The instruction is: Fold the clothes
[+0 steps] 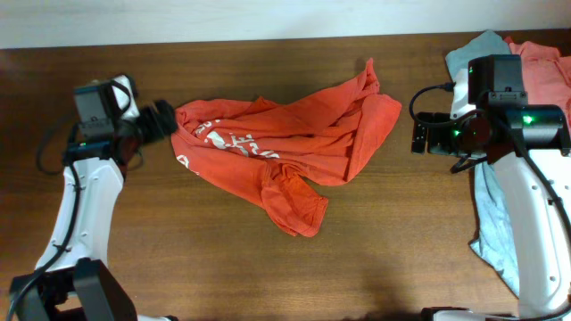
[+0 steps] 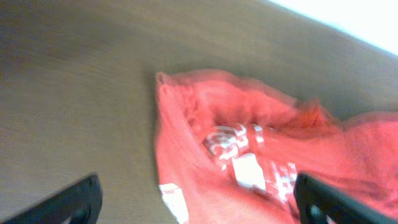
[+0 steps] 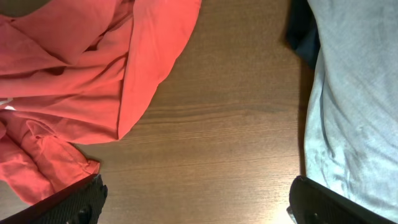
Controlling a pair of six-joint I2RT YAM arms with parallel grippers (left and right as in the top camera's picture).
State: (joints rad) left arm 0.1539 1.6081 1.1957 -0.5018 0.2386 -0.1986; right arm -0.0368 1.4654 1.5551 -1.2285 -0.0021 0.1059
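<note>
Left jaws are held apart, empty, just beside the left edge of the orange shirt [image 1: 285,152], crumpled at mid table [image 1: 223,259]. Right jaws are likewise spread, between it and the grey shirt [image 1: 495,241] and pink shirt [image 1: 546,71].

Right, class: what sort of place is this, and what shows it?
Likely a robotics lab bench: a left arm and right arm flank a wooden table, an orange shirt crumpled between them, a grey shirt by the right one.
</note>
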